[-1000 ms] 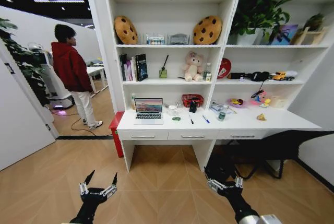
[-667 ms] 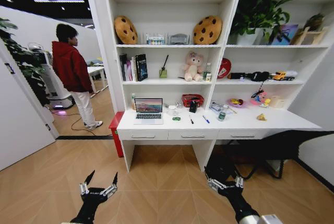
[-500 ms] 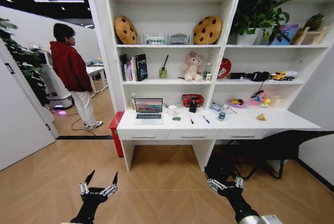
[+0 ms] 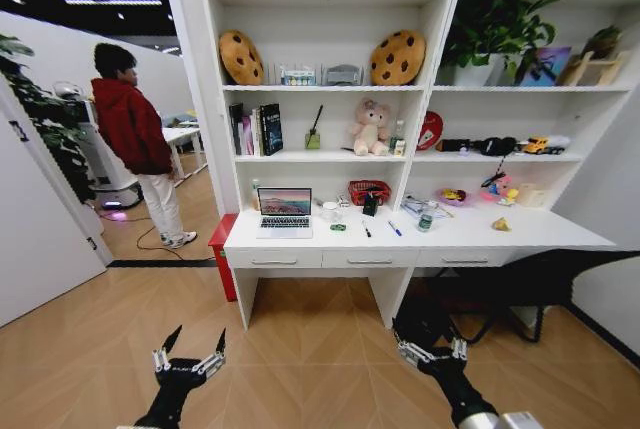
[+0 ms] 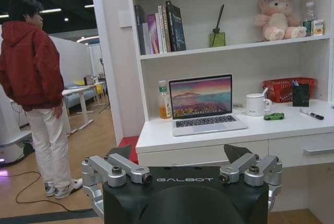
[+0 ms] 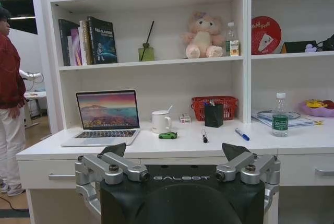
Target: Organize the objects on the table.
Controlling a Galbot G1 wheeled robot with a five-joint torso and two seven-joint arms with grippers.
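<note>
White shelves (image 4: 330,89) above herringbone wood floor (image 4: 300,349)

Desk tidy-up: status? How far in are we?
Nothing looks done. The green toy car, black pen, blue pen, water bottle and open laptop all sit loose on the white desk. Nothing is in hand: left gripper and right gripper hang open and empty above the floor, short of the desk. All sorting is left.

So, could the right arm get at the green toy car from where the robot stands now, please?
Probably not: the right gripper hangs open, above desk height, well short of the desk. Nothing blocks the toy car; the robot just stands too far back.
</note>
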